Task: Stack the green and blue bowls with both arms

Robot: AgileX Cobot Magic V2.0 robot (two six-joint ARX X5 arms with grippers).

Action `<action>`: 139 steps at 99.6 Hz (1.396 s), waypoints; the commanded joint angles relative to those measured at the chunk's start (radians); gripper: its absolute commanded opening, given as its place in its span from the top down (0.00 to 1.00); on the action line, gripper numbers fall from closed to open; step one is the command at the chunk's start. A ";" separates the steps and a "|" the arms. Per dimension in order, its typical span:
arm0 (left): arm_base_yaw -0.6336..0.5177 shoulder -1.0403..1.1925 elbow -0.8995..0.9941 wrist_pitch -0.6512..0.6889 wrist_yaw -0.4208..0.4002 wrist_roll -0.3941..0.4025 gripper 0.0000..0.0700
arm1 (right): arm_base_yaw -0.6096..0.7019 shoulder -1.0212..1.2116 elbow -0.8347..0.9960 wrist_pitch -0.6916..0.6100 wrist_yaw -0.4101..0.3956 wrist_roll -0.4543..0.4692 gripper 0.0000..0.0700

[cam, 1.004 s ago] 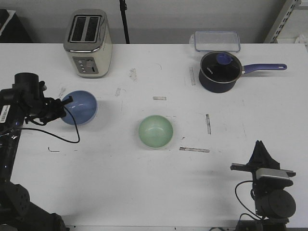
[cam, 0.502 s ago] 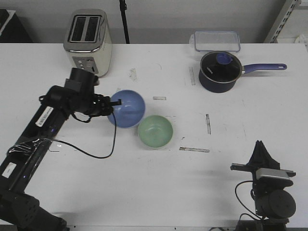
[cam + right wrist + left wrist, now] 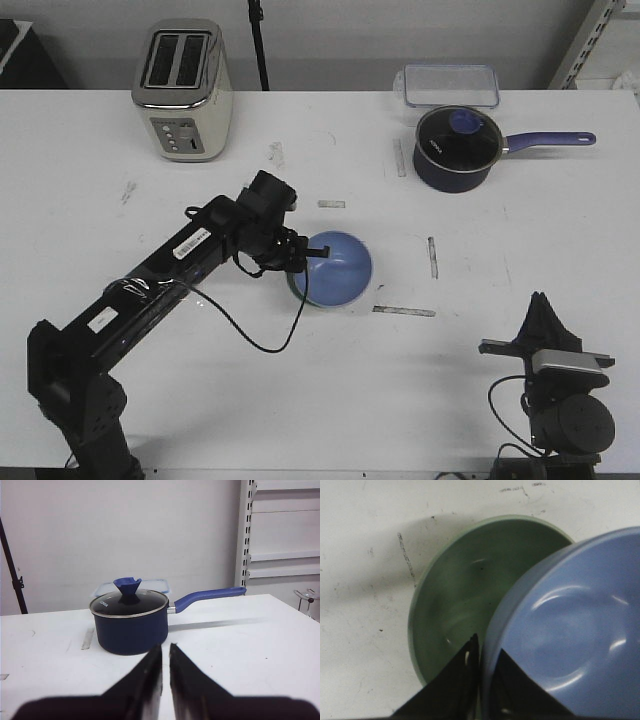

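Note:
My left gripper [image 3: 310, 254] is shut on the rim of the periwinkle blue bowl [image 3: 335, 270] and holds it directly over the mint green bowl [image 3: 293, 287], which shows only as a thin edge in the front view. In the left wrist view the blue bowl [image 3: 570, 630] overlaps the green bowl [image 3: 455, 600], with one finger [image 3: 465, 675] outside the blue rim and the other inside. I cannot tell whether the bowls touch. My right gripper [image 3: 541, 310] rests shut and empty near the table's front right corner; it also shows in the right wrist view [image 3: 165, 652].
A dark navy saucepan [image 3: 458, 148] with a long handle and a clear lidded container [image 3: 452, 85] stand at the back right. A cream toaster [image 3: 184, 88] stands at the back left. Tape strips [image 3: 404, 311] lie right of the bowls.
My left arm has carried the blue bowl from the left side rightward and forward until it is over the green bowl. The right arm has not moved.

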 commanded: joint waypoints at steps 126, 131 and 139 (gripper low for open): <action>0.158 -0.643 -0.457 0.632 -0.195 0.262 0.91 | 0.001 0.000 0.000 0.011 -0.002 0.012 0.97; 0.181 -0.695 -0.538 0.704 -0.195 0.275 0.94 | 0.001 0.000 0.000 0.011 -0.002 0.012 0.97; 0.224 -0.774 -0.663 0.812 -0.195 0.286 0.97 | 0.001 0.000 0.000 0.011 -0.002 0.012 0.97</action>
